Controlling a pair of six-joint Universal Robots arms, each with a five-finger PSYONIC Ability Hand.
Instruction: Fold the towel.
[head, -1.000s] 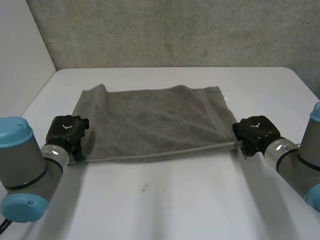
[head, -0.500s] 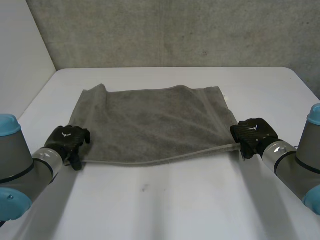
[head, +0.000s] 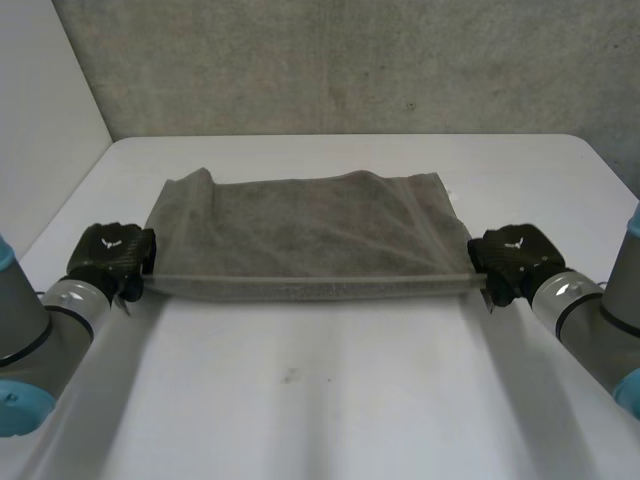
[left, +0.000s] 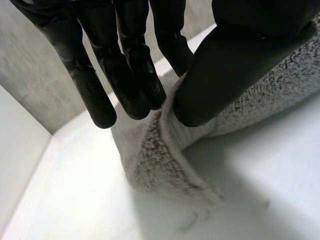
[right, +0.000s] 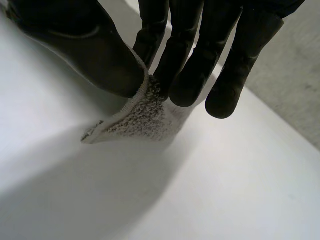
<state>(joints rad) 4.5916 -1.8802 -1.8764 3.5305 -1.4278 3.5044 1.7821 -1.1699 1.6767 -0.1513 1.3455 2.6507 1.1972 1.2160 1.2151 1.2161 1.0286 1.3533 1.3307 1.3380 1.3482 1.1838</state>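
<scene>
Grey towel (head: 300, 235) is lying spread on the white bench (head: 330, 400), far edge toward 12 o'clock. At the towel's 8 o'clock corner, the left hand (head: 110, 255) is pinching cloth between thumb and straight fingers (left: 125, 75). The right hand (head: 512, 258) is pinching the 4 o'clock corner likewise. The near hem is running taut between both hands, with the pinched corners sitting lifted off the bench.

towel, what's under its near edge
Under the near edge of the towel, pinched at its corners by the left robot hand and right robot hand, only white table shows. Anything beneath the rest of the towel is covered.
</scene>
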